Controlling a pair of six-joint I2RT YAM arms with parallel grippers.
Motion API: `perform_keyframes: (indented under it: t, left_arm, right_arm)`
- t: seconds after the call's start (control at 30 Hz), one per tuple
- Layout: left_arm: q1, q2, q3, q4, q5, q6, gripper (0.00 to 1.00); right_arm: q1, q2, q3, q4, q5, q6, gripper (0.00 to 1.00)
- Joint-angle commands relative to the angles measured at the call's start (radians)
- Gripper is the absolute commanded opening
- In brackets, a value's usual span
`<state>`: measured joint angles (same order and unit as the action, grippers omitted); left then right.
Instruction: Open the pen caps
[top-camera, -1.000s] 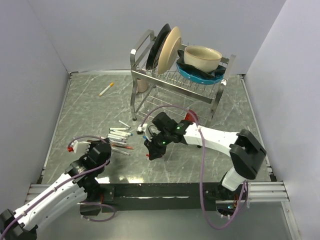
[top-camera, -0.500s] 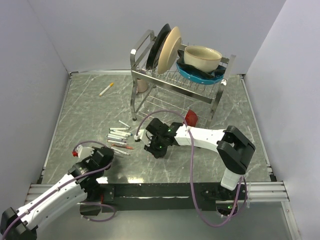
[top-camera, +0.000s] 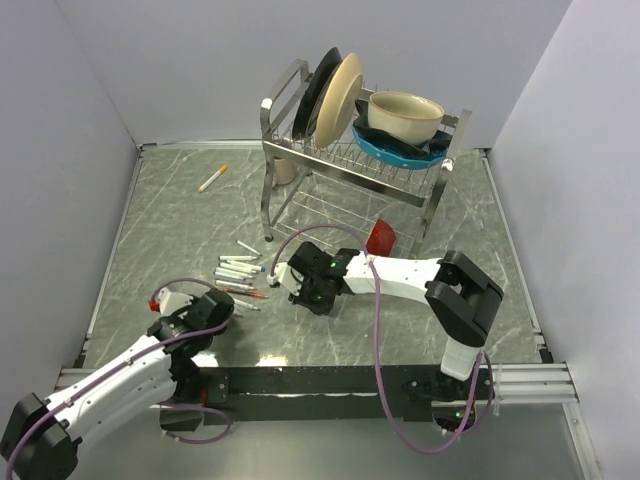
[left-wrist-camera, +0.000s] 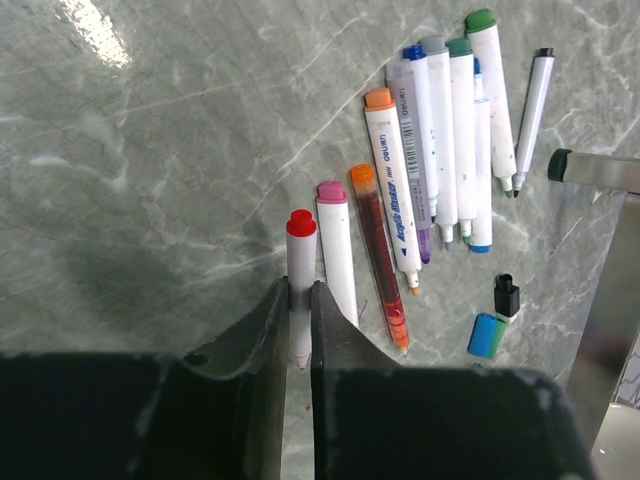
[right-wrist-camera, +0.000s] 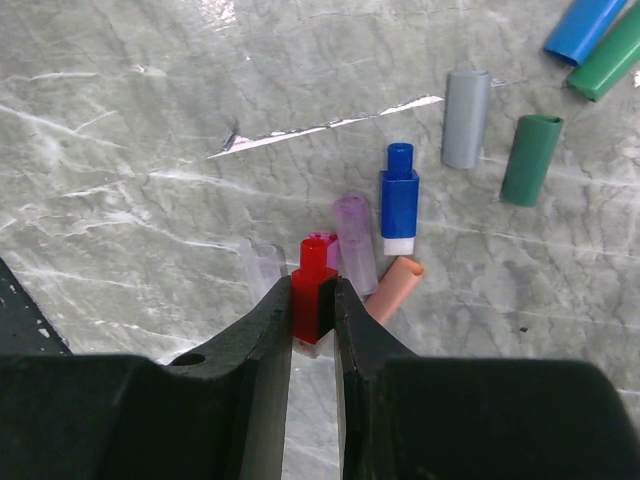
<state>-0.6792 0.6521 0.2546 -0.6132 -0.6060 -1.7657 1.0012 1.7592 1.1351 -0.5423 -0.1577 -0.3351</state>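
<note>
The right gripper (right-wrist-camera: 313, 296) has its jaws clamped on the red cap (right-wrist-camera: 312, 262), among loose caps (right-wrist-camera: 399, 196) on the near side of the dish rack (top-camera: 268, 170); a shallow pinch may let the cap slip and roll. The left gripper (left-wrist-camera: 299, 300) has its jaws closely flanking a white pen (left-wrist-camera: 300, 262), nearer and left of the dish rack. Whether they grip it cannot be told, so the pen may skew.
</note>
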Motion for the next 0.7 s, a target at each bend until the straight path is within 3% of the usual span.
perform_keyframes:
  t: [0.0,0.1,0.37,0.47,0.67]
  left_arm:
    - [0.015,0.032,0.043,0.024,0.015,0.012,0.17]
    - [0.026,0.058,0.044,0.046,0.032,0.029,0.24]
    - [0.053,0.089,0.049,0.073,0.055,0.051,0.29]
    - [0.059,0.075,0.049,0.073,0.058,0.060,0.38]
    - [0.070,0.050,0.058,0.064,0.060,0.083,0.38]
  right_arm:
    - [0.004,0.000,0.026,0.013,0.029,-0.008,0.21]
    - [0.004,0.002,0.026,0.013,0.032,-0.008,0.24]
    - [0.002,0.002,0.026,0.013,0.040,-0.008,0.30]
    - [0.002,0.000,0.026,0.015,0.041,-0.012,0.33]
    - [0.002,-0.003,0.025,0.016,0.047,-0.012,0.37]
